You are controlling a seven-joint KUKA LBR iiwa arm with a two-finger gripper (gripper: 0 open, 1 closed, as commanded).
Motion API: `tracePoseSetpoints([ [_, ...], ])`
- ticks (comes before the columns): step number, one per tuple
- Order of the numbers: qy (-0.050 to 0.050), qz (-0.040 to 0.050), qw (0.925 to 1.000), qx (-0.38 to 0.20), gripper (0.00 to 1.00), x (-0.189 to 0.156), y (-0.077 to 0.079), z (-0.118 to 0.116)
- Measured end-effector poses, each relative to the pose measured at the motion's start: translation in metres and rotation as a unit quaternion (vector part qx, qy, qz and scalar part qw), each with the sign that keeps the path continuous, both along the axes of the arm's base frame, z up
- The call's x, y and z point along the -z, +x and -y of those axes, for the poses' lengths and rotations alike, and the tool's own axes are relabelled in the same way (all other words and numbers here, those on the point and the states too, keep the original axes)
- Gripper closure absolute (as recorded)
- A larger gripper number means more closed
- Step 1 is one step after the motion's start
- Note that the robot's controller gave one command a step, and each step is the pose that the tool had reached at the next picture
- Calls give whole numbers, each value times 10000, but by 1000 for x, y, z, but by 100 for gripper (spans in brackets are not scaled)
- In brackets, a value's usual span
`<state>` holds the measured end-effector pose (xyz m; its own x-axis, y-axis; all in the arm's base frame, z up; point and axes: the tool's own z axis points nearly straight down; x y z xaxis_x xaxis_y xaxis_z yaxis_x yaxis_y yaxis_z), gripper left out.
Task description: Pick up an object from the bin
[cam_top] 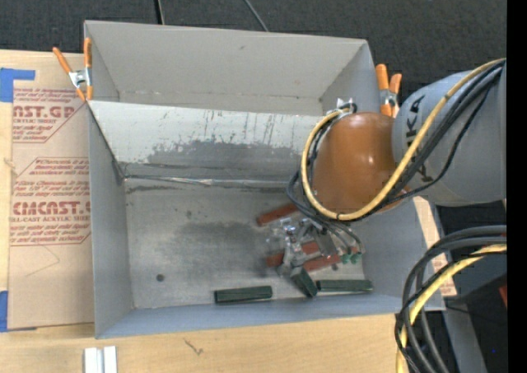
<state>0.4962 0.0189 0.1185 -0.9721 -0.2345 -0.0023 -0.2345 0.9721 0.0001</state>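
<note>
My gripper (291, 241) is low in the bin's front right part, beneath the arm's wrist. It is down among a small cluster of flat bars. A reddish-brown bar (275, 216) lies just behind it on the left. Another reddish-brown bar (319, 263) lies right beside it at the front right. A short dark green bar (305, 283) lies tilted just in front of it. Whether anything is between its fingers is hidden.
A long dark green bar (243, 295) lies alone near the front wall, left of the cluster. Another dark green bar (344, 286) rests by the front right corner. The arm's orange cover and cables hang over the bin's right side.
</note>
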Motion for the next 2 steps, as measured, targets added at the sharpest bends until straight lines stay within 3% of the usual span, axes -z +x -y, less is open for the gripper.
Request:
tracePoseSetpoints([
  [2, -1, -10, 10000, -2, 100, -11, 0, 0],
])
